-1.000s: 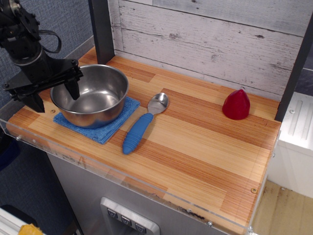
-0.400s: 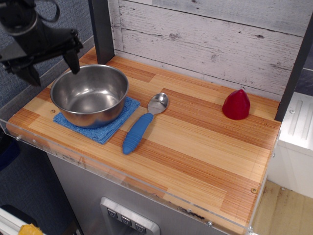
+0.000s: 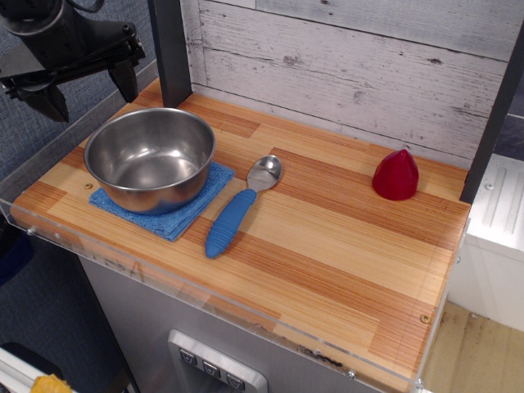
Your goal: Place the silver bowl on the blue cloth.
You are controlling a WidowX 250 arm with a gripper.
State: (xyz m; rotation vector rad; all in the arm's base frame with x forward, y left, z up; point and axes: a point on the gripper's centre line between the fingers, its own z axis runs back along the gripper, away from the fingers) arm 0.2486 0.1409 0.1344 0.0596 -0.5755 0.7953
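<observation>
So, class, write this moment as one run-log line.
pincer: open, empty, raised left of bowl | silver bowl: upright on blue cloth | spoon: beside cloth | task: looks done

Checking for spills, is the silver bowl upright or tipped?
Upright: the silver bowl sits level on the blue cloth, rim up, inside empty.

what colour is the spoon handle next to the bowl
Blue: the spoon has a blue handle and a silver metal head, clear in the observation.image view.

Large round stainless-steel silver bowl [image 3: 150, 159] sits on square folded blue terry cloth [image 3: 176, 213], table's 9 o'clock side. Blue-handled metal spoon [image 3: 238, 210] just beside, at bowl's 3 o'clock. Red cone-shaped object [image 3: 395, 175] well apart at 2 o'clock.
</observation>
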